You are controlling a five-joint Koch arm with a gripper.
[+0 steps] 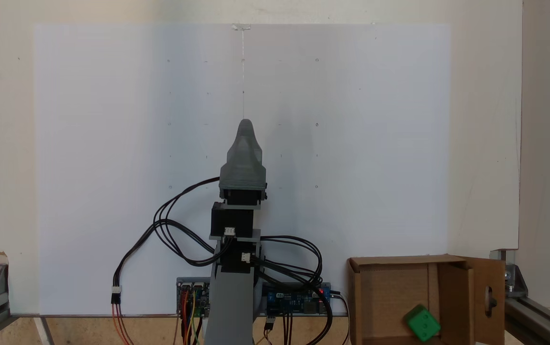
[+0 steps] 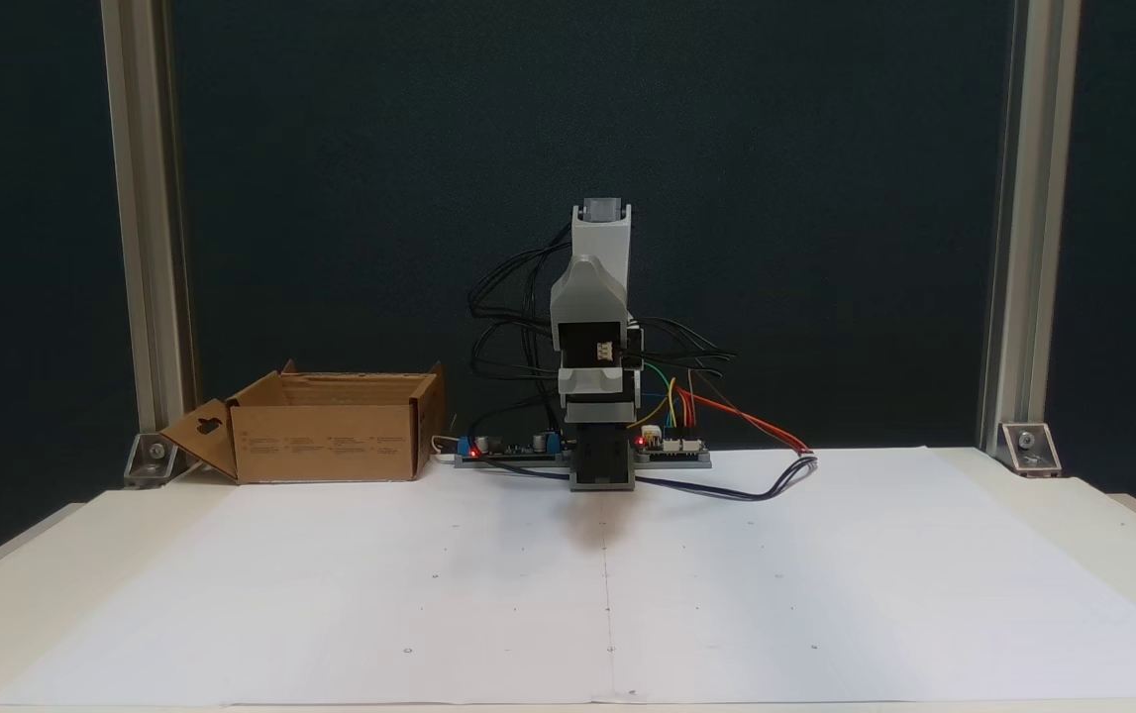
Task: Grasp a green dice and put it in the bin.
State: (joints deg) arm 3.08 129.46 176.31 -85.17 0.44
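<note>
Green dice [image 1: 422, 323] lying inside the bin [image 1: 361, 297], box walls [image 2: 325, 441] hiding it side-on, fingers' [image 1: 246, 125] opening unclear

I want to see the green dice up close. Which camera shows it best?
The fixed view from above shows the dice best: it lies inside the box, tilted, with its pips visible. In the fixed view from the front, the box wall hides its inside, so no dice can be seen there.

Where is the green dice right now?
The green dice lies inside the bin, at the lower right of a fixed view, near the flap with the keyhole cut-out.
</note>
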